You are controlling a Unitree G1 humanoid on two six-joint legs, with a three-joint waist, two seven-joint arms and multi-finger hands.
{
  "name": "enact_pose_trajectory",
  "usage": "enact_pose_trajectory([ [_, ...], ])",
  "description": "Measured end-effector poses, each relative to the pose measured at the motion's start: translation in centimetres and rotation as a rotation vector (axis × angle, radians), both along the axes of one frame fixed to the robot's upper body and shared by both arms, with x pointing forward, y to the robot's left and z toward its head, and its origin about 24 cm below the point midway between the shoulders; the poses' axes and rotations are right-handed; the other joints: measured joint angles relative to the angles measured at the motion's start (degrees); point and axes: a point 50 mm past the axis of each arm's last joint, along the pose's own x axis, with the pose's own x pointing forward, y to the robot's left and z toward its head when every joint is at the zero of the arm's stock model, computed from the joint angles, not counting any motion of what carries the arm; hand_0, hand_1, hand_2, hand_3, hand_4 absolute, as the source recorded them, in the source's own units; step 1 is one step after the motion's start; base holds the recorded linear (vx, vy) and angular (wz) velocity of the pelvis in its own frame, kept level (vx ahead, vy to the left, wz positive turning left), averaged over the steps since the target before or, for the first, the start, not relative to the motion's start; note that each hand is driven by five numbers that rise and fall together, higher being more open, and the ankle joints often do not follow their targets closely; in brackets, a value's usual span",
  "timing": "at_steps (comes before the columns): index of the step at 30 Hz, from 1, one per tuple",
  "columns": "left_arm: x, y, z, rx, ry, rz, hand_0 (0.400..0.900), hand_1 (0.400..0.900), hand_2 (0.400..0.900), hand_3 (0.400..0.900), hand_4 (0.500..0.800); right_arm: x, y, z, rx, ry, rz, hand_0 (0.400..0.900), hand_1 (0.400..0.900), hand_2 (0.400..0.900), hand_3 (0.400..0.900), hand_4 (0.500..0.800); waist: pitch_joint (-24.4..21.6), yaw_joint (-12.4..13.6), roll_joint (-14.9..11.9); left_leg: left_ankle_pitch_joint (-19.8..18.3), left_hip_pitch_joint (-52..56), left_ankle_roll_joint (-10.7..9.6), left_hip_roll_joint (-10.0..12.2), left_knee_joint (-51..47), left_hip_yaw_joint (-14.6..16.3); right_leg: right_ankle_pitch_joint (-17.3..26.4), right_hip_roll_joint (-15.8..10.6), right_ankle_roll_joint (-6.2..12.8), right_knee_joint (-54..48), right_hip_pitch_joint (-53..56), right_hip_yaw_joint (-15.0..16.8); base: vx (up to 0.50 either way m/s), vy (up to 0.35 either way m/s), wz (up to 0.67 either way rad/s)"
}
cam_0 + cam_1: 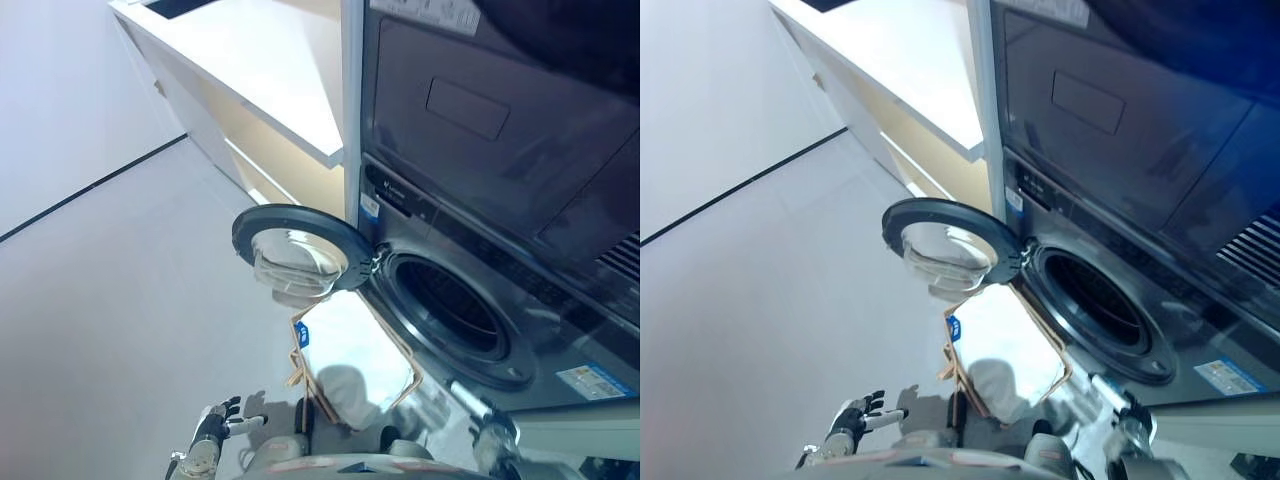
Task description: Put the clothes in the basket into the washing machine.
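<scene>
The dark grey washing machine (520,330) stands at the right with its round drum opening (450,305) uncovered. Its glass door (295,250) is swung wide to the left. Just below the door and in front of the drum sits a tan wire-framed basket (300,345) with pale lining, and a white piece of clothing (345,392) lies in its near end. My left hand (215,425) shows low at the left of the basket, apart from it, fingers spread. My right hand (1115,412) is by the basket's right corner, under the drum; its fingers cannot be made out.
A second dark appliance (480,110) is stacked above the washer. A white counter with cabinets (260,70) runs along the back left. Pale grey floor (120,300) stretches out to the left of the door.
</scene>
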Motion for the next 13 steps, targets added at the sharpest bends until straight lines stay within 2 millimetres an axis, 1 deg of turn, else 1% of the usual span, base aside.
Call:
enact_pose_trajectory([
  [2,-0.5,-0.1,-0.2,-0.009,0.032,-0.037,0.9,0.9,0.9,0.9,0.8,-1.8,0.5,-0.5,-0.024,0.132,0.192,0.9,0.9,0.9,0.9,0.8,-0.7,-1.2,-0.9,-0.3,1.5,0.0,0.1,-0.1,0.0,0.0,0.1,0.03,-0.9,1.9,-0.4,0.0,0.011,-0.08],
  [4,-0.9,-0.3,-0.3,-0.019,0.054,-0.059,0.9,0.9,0.9,0.9,0.8,-3.2,1.4,-1.0,-0.037,0.24,0.429,0.9,0.9,0.9,0.9,0.8,-2.0,-1.9,-1.6,-0.9,2.2,0.2,0.1,0.0,0.1,0.0,0.1,-0.02,-1.2,2.7,-0.4,0.0,0.022,-0.11],
  [6,-1.2,-0.6,-0.5,-0.033,0.072,-0.085,0.9,0.9,0.9,0.9,0.8,-4.4,2.3,-1.3,-0.028,0.292,0.548,0.9,0.9,0.9,0.9,0.8,-2.4,-2.0,-1.8,-1.3,3.4,0.2,0.1,0.0,0.3,-0.1,0.1,-0.26,-1.6,3.8,0.0,0.01,0.024,-0.1],
  [8,-1.8,-0.9,-0.7,-0.049,0.096,-0.088,0.9,0.9,0.9,0.9,0.8,-4.9,2.4,-1.4,-0.023,0.32,0.596,0.9,0.9,0.9,0.9,0.8,-3.0,-2.0,-1.7,-1.7,4.0,0.2,0.0,0.1,1.1,-0.1,0.1,-0.3,-1.7,4.3,0.7,0.02,0.032,-0.12],
  [9,-2.0,-1.0,-0.8,-0.054,0.111,-0.095,0.9,0.9,0.9,0.9,0.8,-4.8,2.3,-1.4,-0.028,0.326,0.606,0.9,0.9,0.9,0.9,0.8,-3.1,-2.0,-1.3,-1.7,4.9,0.4,0.0,0.0,1.3,0.0,0.1,-0.24,-2.1,5.2,0.8,0.01,0.027,-0.13],
  [11,-2.7,-0.9,-0.9,-0.048,0.144,-0.102,0.9,0.9,0.9,0.9,0.8,-5.5,2.3,-1.4,-0.019,0.347,0.599,0.9,0.9,0.9,0.9,0.8,-4.0,-2.0,-1.5,-2.1,5.9,0.7,-0.1,0.0,1.5,0.0,0.0,-0.22,-2.7,6.5,0.9,-0.01,0.025,-0.12],
  [13,-2.9,-0.8,-0.9,-0.044,0.149,-0.105,0.9,0.9,0.9,0.9,0.8,-5.5,2.3,-1.5,-0.018,0.353,0.607,0.9,0.9,0.9,0.9,0.8,-4.2,-2.0,-1.5,-2.4,6.6,0.5,-0.1,0.0,1.6,0.0,0.0,-0.22,-3.1,7.2,1.1,-0.01,0.013,-0.05],
])
